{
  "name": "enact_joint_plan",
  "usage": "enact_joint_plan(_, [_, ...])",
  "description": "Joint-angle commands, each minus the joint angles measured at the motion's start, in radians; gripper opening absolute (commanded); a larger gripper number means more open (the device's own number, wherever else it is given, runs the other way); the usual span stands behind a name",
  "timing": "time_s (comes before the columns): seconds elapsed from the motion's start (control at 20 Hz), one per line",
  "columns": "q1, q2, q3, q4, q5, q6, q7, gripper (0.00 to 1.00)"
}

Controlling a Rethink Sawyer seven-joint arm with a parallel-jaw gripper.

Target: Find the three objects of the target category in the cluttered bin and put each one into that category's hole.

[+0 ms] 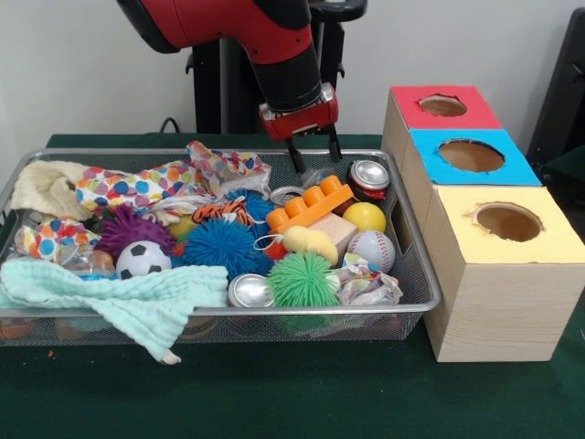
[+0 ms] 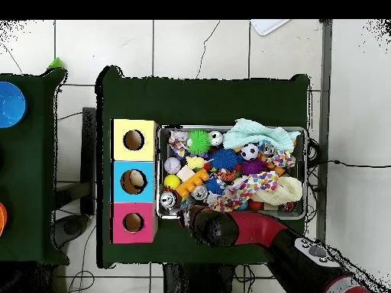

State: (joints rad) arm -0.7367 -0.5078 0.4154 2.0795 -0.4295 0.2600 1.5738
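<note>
One open end effector (image 1: 313, 154) above bin (image 1: 416, 265)

We find the arm (image 1: 265, 46) cut off by the front view's top edge, its bulk hiding the gripper from overhead, and the green cloth (image 1: 119, 297) covering the cluttered bin's (image 1: 430, 293) near-left contents.

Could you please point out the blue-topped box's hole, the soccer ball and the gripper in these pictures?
Blue-topped box's hole (image 1: 471, 155): front view, middle of the dark opening.
Soccer ball (image 1: 143, 260): front view, middle of its face.
Gripper (image 1: 313, 154): front view, midway between its fingertips.
</note>
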Motion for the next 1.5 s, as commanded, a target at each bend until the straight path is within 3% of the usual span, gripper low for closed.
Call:
enact_joint_plan(0.05, [0.014,0.061,0.057,-0.015,0.008,-0.039,0.101,1.0])
enact_joint_plan(1.5, [0.029,-0.028,0.076,0.024,0.033,-0.004,0.109,1.0])
